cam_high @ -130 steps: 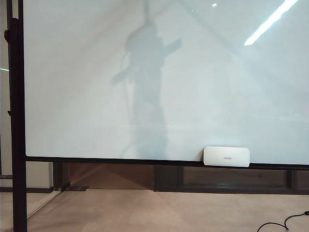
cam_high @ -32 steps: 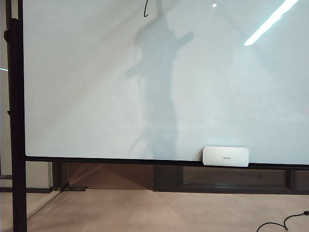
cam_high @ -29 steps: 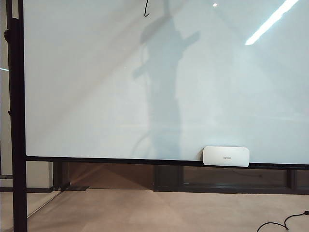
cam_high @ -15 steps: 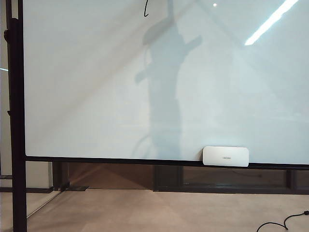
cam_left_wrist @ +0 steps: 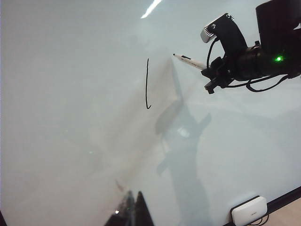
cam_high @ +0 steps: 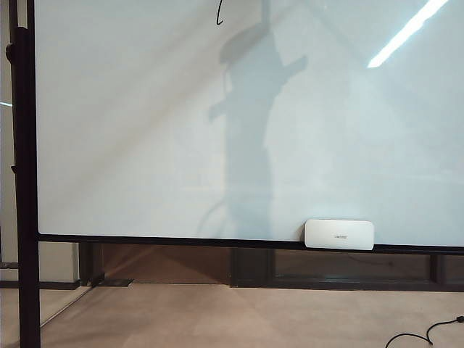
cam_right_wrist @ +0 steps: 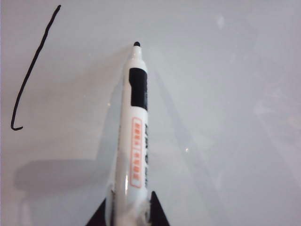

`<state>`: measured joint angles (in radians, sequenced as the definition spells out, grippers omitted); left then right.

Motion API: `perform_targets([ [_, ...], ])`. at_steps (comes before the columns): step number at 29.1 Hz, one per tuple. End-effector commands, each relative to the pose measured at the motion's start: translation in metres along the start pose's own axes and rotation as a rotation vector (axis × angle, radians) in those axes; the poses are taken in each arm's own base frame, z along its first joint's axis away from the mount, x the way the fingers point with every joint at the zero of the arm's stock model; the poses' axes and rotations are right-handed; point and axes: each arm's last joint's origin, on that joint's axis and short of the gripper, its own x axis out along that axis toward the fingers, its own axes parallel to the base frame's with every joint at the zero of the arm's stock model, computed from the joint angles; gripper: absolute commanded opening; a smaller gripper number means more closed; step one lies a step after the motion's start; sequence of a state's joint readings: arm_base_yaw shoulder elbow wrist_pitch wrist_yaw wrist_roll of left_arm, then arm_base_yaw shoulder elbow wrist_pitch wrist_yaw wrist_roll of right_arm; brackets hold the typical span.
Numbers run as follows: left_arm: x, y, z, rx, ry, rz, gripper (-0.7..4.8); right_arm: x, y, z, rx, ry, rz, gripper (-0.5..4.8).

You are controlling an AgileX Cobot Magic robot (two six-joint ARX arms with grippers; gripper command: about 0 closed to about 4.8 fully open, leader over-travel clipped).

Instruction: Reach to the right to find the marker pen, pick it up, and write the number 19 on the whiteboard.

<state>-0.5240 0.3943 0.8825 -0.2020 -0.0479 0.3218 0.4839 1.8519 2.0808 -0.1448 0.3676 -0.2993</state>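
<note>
The whiteboard (cam_high: 145, 145) stands upright, a large glossy white sheet in a thin black frame, with a black post at its left edge; ceiling lights glare on it and an arm's grey shadow falls across its middle. Of the number, only a single stroke (cam_left_wrist: 147, 84) is drawn: a thin, slightly wobbly black vertical line ending in a small hook at the bottom, high on the board. The marker (cam_right_wrist: 132, 127), white with a black band and orange label, is uncapped and points its black tip at the bare board just beside the stroke.
</note>
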Motion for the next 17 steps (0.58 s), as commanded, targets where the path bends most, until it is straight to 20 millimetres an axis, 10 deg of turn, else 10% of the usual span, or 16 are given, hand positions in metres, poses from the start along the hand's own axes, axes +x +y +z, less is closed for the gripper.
perform_targets([
  [1,-0.0002,-0.0003,0.0009,0.004,-0.012,-0.018,-0.05,-0.0034,-0.0037,0.0072,0.016,-0.033,-0.03,-0.03],
  [17,-0.0003,-0.0019,0.0007,0.005,-0.021,-0.067,-0.05,0.0057,0.0017,-0.0022,0.016,-0.01,-0.066,-0.03],
])
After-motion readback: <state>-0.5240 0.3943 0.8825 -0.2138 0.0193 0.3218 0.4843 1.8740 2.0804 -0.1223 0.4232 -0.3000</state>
